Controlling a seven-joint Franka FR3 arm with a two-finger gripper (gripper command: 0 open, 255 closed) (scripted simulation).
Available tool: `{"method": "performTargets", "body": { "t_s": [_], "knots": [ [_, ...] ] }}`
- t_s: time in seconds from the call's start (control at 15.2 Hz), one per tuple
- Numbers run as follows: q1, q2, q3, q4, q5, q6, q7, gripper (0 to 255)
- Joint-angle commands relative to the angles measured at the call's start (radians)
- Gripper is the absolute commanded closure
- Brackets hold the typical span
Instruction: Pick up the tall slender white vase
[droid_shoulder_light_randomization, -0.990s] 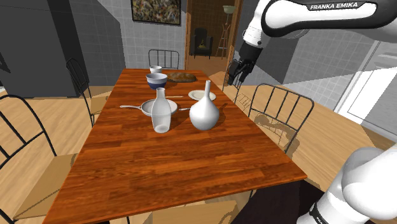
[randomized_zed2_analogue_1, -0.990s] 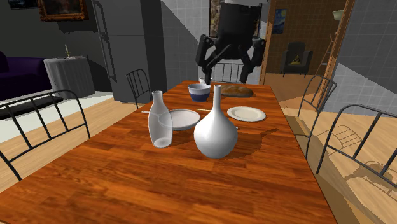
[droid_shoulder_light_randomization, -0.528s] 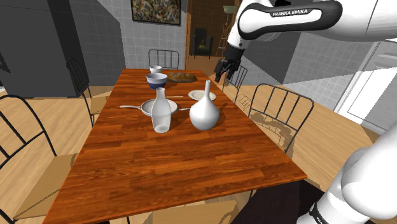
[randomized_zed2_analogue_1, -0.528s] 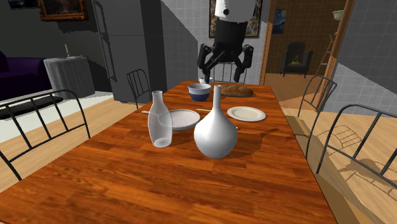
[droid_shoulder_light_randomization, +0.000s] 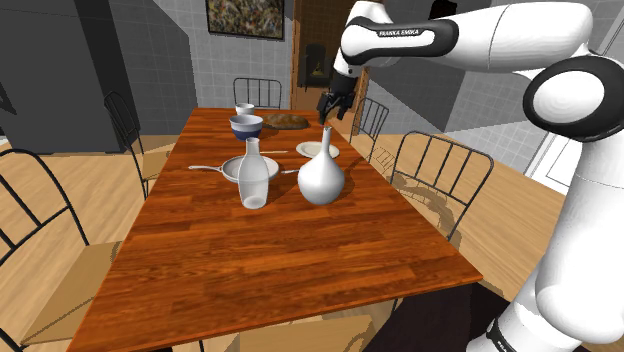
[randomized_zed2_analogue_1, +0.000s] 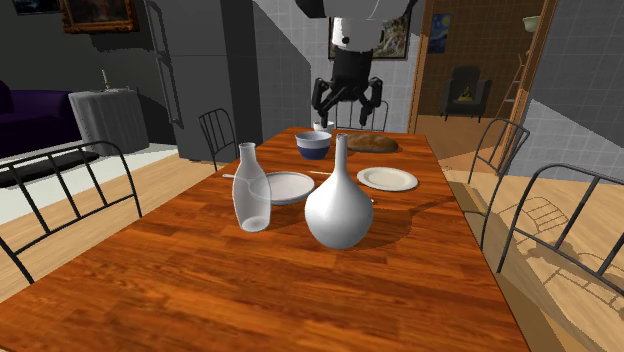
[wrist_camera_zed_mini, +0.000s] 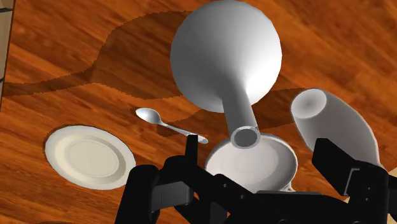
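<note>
**Wrist view: open tool over the long-necked vase, nothing held**

The wrist view looks down on the long-necked white vase (wrist_camera_zed_mini: 226, 54), and the round mouth of its neck shows between the two black fingers (wrist_camera_zed_mini: 191, 153) of the tool (wrist_camera_zed_mini: 261, 149). The fingers stand wide apart and touch neither the neck nor anything else.

The vase stands upright near the middle of the wooden table (droid_shoulder_light_randomization: 280, 260), with a round belly below a thin neck (droid_shoulder_light_randomization: 321, 178) (randomized_zed2_analogue_1: 339, 210). Just beside it, towards the shoulder view's left, stands a bottle-shaped vase (droid_shoulder_light_randomization: 253, 180) (randomized_zed2_analogue_1: 252, 195) (wrist_camera_zed_mini: 334, 124); the two are close but apart. Behind them lies a white pan with a handle, and a spoon (wrist_camera_zed_mini: 168, 124) rests on the wood near the long-necked vase. A plate (droid_shoulder_light_randomization: 312, 150) (randomized_zed2_analogue_1: 387, 179) (wrist_camera_zed_mini: 89, 156) lies on its other side.

In the shoulder view the tool (droid_shoulder_light_randomization: 329, 108) hangs in the air above the far half of the table — higher than the top of the neck and a little beyond it. In the second exterior view it (randomized_zed2_analogue_1: 348, 103) hangs high above the long-necked vase, with a blue bowl (randomized_zed2_analogue_1: 313, 144) and a brown loaf (randomized_zed2_analogue_1: 372, 143) at the far end, behind the vase.
</note>
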Motion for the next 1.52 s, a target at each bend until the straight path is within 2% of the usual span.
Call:
{"method": "performTargets", "body": {
  "t_s": [0.0,0.53,0.59,1.19,1.45],
  "knots": [
    [-0.001,0.029,-0.001,0.019,-0.001,0.011,-0.002,0],
    [0.0,0.023,0.0,-0.078,0.0,0.101,-0.004,0],
    [0.0,0.023,0.0,-0.078,0.0,0.102,-0.003,255],
    [0.0,0.023,0.0,-0.078,0.0,0.101,-0.004,255],
    [-0.001,0.025,0.0,-0.021,0.0,0.047,-0.003,255]
  ]
}}
